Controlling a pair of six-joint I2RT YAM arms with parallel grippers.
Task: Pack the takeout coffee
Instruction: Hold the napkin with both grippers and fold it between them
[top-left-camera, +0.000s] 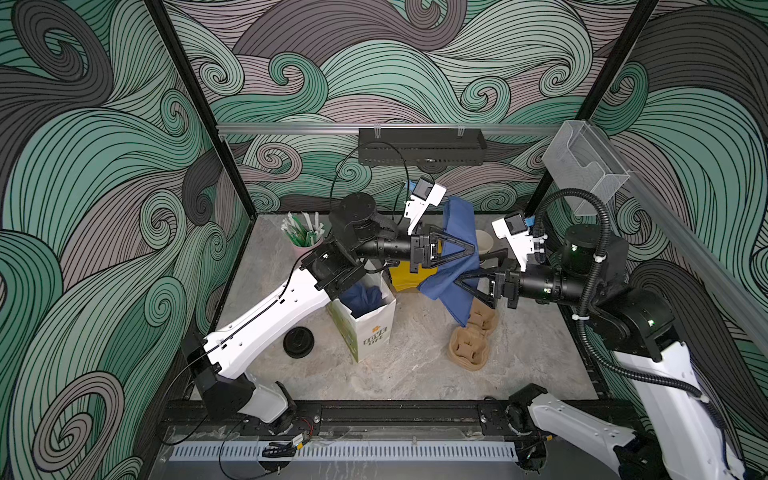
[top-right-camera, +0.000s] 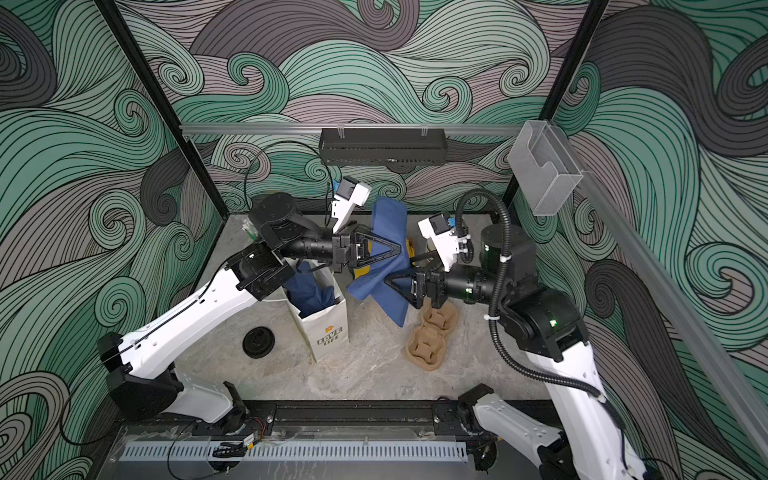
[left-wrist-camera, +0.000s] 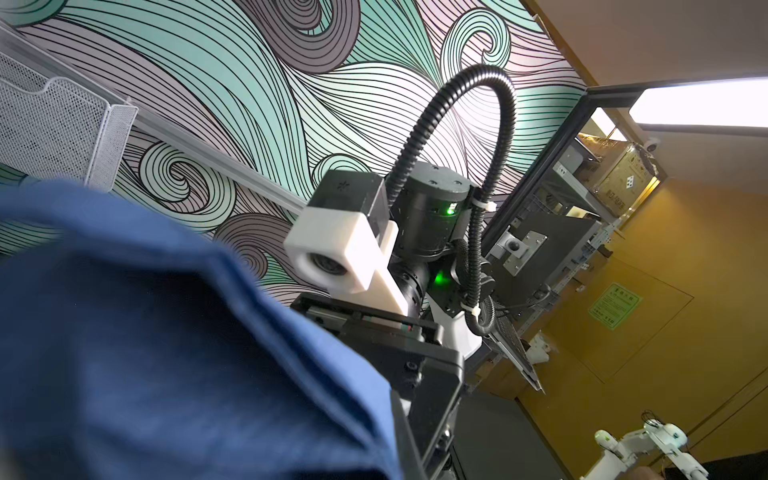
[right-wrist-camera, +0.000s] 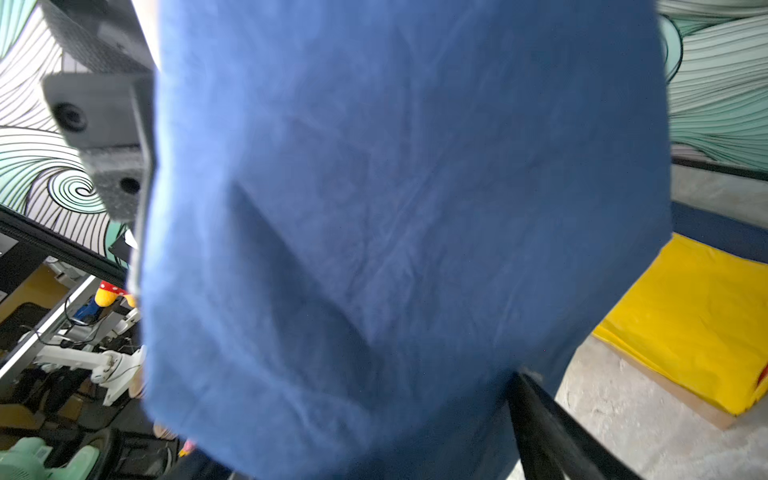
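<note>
Blue sheet (top-left-camera: 459, 220) looks limp, light, pinched in the left gripper (top-left-camera: 473, 248) near the desk's far edge; right gripper (top-left-camera: 467, 272), spread, should take a free corner.

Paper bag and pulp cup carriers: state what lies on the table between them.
Only bare tabletop, in both top views; the blue sheet hangs above, near the carriers.

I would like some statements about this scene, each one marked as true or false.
The white paper bag stands upright. True.
The blue sheet lies flat, untouched. False: it hangs in the air, and the left end effector is shut on it.
In both top views a black lid lies left of the bag. True.
The pulp cup carriers are inside the bag. False: they lie on the table, right of it.
</note>
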